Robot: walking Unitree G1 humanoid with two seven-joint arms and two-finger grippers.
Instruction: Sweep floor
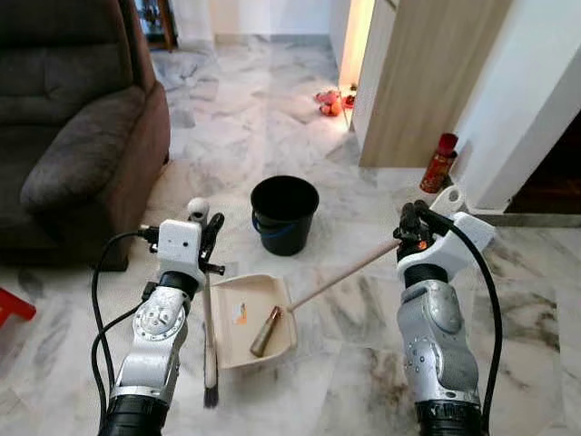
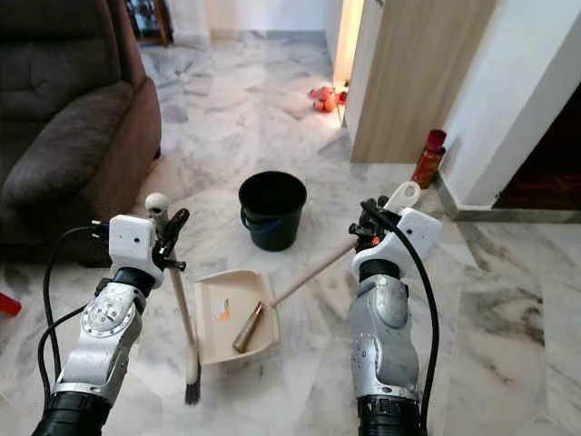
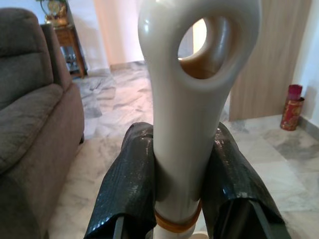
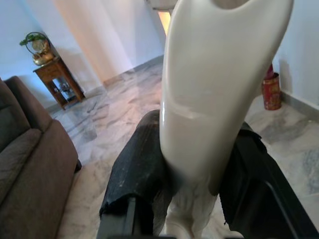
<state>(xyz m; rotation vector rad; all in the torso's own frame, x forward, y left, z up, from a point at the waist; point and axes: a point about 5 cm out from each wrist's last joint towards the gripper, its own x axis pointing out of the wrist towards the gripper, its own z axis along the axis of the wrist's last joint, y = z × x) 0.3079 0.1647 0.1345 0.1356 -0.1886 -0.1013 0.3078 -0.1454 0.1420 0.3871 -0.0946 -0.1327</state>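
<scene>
The floor (image 1: 263, 109) is glossy grey-and-white marble tile, brightly lit near a doorway at the far end. A dark brown sofa (image 1: 68, 127) stands on the left. A light wood panel (image 1: 427, 77) meets a white wall (image 1: 522, 100) on the right, with a red canister (image 1: 438, 163) at its base. A small wooden side table (image 4: 59, 79) stands far back.
</scene>
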